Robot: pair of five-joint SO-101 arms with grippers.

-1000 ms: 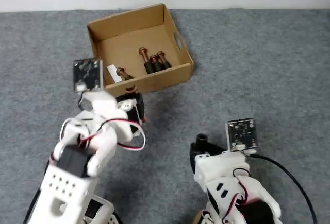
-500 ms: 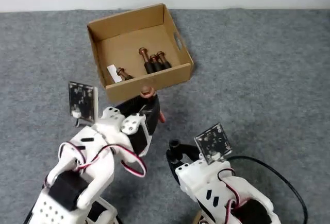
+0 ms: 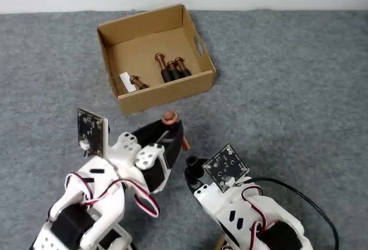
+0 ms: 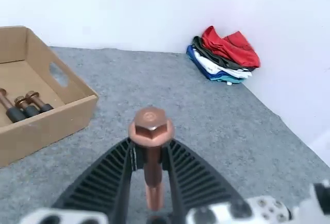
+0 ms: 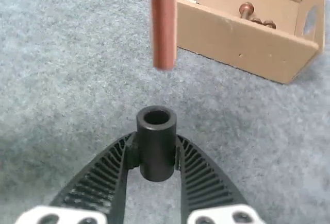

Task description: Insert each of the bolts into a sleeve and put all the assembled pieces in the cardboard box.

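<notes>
- Grey carpet (image 3: pixel 287 77), white wall (image 4: pixel 154 7), clothes (image 4: pixel 224 56) piled in corner.
- Left gripper (image 4: pixel 150 154) clamped on bolt (image 4: pixel 150 131), head up, shank down.
- Right gripper (image 5: pixel 154 149) pinching upright sleeve (image 5: pixel 155 162), bore up.

Grey carpet (image 3: pixel 287 60) meets white walls (image 4: pixel 154 7) (folded clothes (image 4: pixel 224 54) in the corner).

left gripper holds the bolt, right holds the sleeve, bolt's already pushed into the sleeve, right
Not inserted: the right wrist view shows the bolt hanging above the open sleeve, apart from it. The left gripper holds the bolt, the right gripper the sleeve.
</notes>
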